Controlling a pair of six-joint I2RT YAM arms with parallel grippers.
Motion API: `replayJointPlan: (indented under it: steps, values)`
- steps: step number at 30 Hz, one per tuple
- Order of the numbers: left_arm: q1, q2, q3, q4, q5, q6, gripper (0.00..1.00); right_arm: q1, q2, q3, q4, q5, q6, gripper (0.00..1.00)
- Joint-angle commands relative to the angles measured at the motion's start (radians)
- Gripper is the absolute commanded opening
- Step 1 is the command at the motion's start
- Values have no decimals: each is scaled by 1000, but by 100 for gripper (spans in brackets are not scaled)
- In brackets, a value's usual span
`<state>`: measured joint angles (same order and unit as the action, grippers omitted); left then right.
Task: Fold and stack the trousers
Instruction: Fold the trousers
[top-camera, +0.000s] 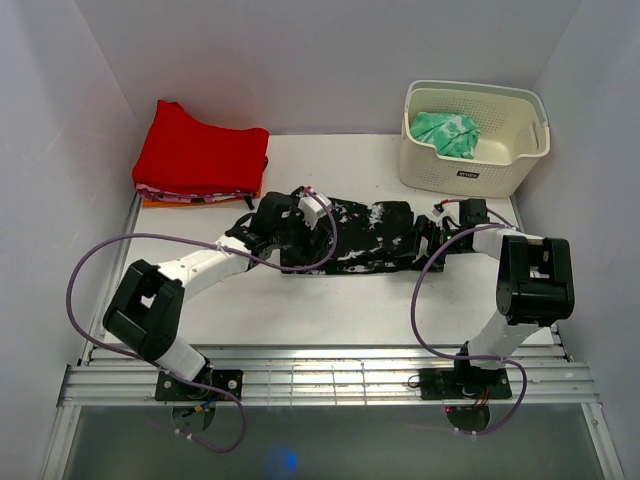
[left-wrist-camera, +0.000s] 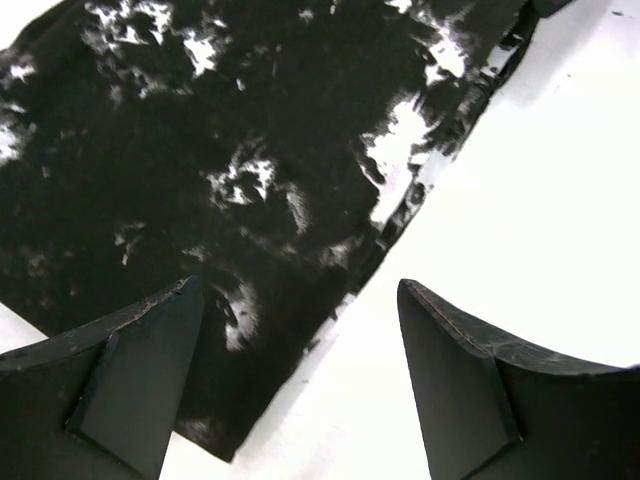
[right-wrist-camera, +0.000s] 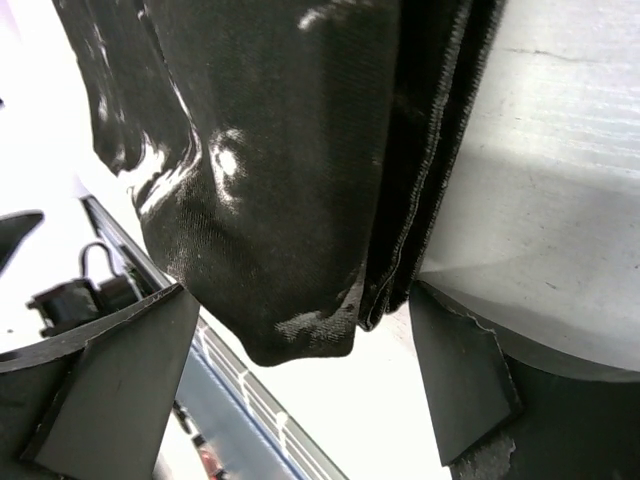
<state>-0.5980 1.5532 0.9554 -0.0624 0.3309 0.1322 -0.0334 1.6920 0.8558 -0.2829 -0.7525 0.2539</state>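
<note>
The trousers (top-camera: 365, 235), black with white splatter, lie folded in a long strip across the middle of the table (top-camera: 330, 300). My left gripper (top-camera: 298, 222) hovers over their left end. In its wrist view the trousers (left-wrist-camera: 230, 170) fill the upper left, and a corner of the cloth reaches in between the open fingers (left-wrist-camera: 150, 370) of the left gripper (left-wrist-camera: 298, 292). My right gripper (top-camera: 443, 216) is at the strip's right end. There the trousers (right-wrist-camera: 290, 170) show a rounded folded end that sits just inside the open right gripper (right-wrist-camera: 300, 295), touching neither finger.
A stack of folded garments with a plain red one on top (top-camera: 200, 155) sits at the back left. A white perforated basket (top-camera: 480, 165) holding a green patterned cloth (top-camera: 445, 132) stands at the back right. Walls close in both sides; a slatted metal rail (top-camera: 330, 380) runs along the near edge.
</note>
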Motion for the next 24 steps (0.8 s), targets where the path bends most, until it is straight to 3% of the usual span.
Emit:
replayJointPlan:
  steps: [1, 9, 24]
  values:
    - [7, -90, -30, -31, 42, -42, 88, -10, 6, -27, 42, -45, 68, 90]
    - [23, -142, -72, -60, 102, -60, 88, -46, -29, -86, 131, -169, 110, 90]
    - [44, -186, -102, -90, 109, -114, 87, -60, 29, -146, 324, -70, 317, 90]
